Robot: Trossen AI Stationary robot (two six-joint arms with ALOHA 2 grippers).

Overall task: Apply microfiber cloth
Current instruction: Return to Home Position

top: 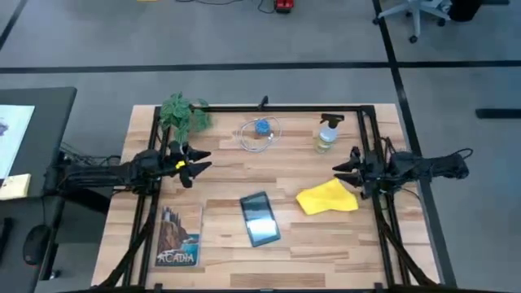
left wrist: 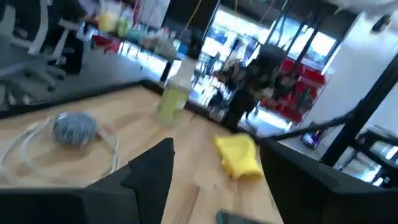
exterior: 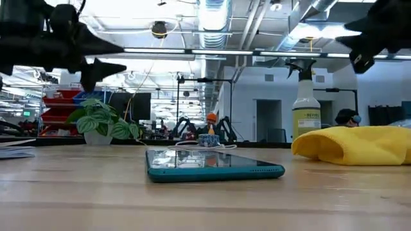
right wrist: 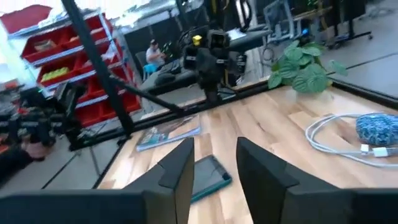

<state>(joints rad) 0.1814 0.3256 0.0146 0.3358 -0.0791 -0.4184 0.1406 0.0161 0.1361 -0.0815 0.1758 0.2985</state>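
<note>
The yellow microfiber cloth (top: 327,197) lies bunched on the table's right half, also in the low view (exterior: 356,145) and left wrist view (left wrist: 239,155). A dark tablet (top: 260,217) lies flat near the table's middle, screen up. My right gripper (top: 348,172) hovers open just beyond the cloth's far right side, above the table. My left gripper (top: 195,163) hovers open at the table's left side, fingers pointing toward the right.
A spray bottle (top: 326,134) stands at the far right. A coiled white cable with a blue ball (top: 260,133) lies at the far middle, a potted plant (top: 184,112) at the far left, and a booklet (top: 178,236) at the near left.
</note>
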